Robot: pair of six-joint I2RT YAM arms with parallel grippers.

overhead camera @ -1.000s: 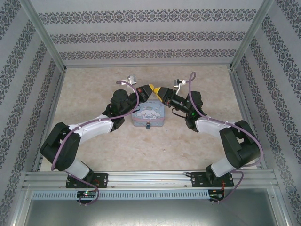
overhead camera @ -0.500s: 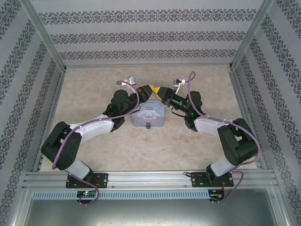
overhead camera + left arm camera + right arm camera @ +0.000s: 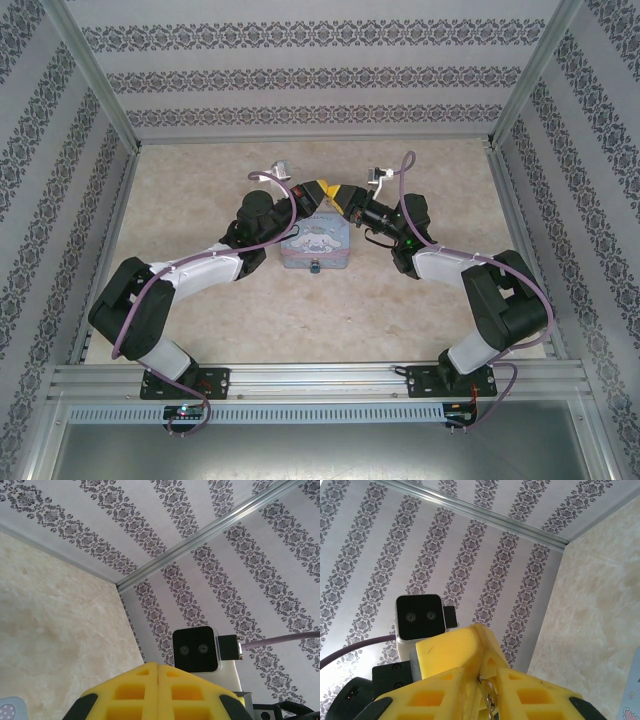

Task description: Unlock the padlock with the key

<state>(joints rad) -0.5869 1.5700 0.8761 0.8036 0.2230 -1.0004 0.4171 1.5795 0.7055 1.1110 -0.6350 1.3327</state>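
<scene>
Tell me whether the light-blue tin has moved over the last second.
No. The tin sits at the same spot against the table's back edge.

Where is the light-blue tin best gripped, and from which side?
Probably across the left and right walls of the tin, on its near half, from above. The lid is flat, with nothing to pinch; the left gripper and right gripper hang over its far end, and a small dark piece sits on the near wall.
</scene>
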